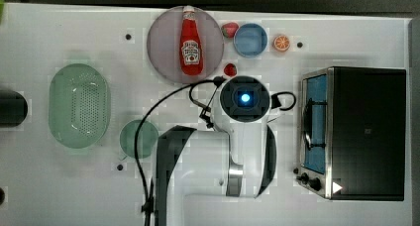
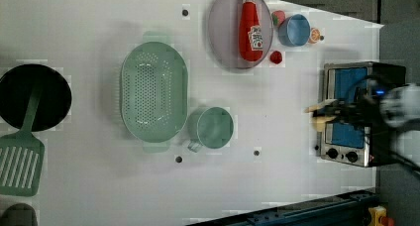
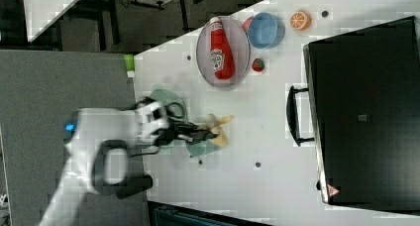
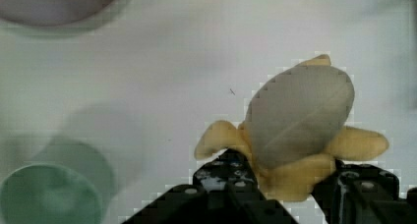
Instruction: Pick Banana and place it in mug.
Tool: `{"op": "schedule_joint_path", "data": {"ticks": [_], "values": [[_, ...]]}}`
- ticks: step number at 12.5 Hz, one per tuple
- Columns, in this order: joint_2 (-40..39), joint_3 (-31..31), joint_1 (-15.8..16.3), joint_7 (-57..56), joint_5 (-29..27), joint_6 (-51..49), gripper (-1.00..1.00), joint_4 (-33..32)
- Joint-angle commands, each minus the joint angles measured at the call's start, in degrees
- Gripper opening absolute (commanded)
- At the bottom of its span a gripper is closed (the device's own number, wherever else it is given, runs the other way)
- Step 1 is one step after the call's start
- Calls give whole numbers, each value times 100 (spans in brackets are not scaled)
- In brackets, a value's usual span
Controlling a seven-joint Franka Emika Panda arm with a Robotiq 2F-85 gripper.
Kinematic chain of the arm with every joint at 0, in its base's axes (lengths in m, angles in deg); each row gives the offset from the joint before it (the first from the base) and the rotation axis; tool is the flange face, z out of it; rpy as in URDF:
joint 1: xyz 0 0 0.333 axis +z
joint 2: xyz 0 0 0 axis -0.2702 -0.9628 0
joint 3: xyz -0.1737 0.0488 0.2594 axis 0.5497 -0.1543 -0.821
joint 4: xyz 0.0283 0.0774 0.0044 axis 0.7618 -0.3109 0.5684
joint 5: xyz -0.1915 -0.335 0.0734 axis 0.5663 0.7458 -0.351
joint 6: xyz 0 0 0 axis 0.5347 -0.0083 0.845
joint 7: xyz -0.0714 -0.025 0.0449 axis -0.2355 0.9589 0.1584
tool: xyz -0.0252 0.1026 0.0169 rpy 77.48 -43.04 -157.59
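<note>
Ketchup bottle (image 1: 191, 41) label: script too small to read. Banana (image 4: 295, 130), peeled, clamped betw. gripper (image 4: 285, 184) fingers, held above table (image 1: 74, 186). Mug (image 4: 46, 194) at approx. 8 o'clock from banana in wrist view, partly cut off by frame edge.

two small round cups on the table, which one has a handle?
The pale-green mug, beside the big perforated colander: a handle juts from its rim in the left view. The blue cup, next to the ketchup plate, shows a plain round rim.
</note>
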Motion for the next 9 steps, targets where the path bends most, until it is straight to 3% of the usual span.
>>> {"op": "schedule_joint_path", "data": {"ticks": [1, 5, 9], "values": [[171, -219, 127, 123, -75, -633, -28, 653], [233, -815, 303, 1100, -715, -835, -28, 717], [81, -1686, 430, 2933, -717, -585, -28, 624]]}}
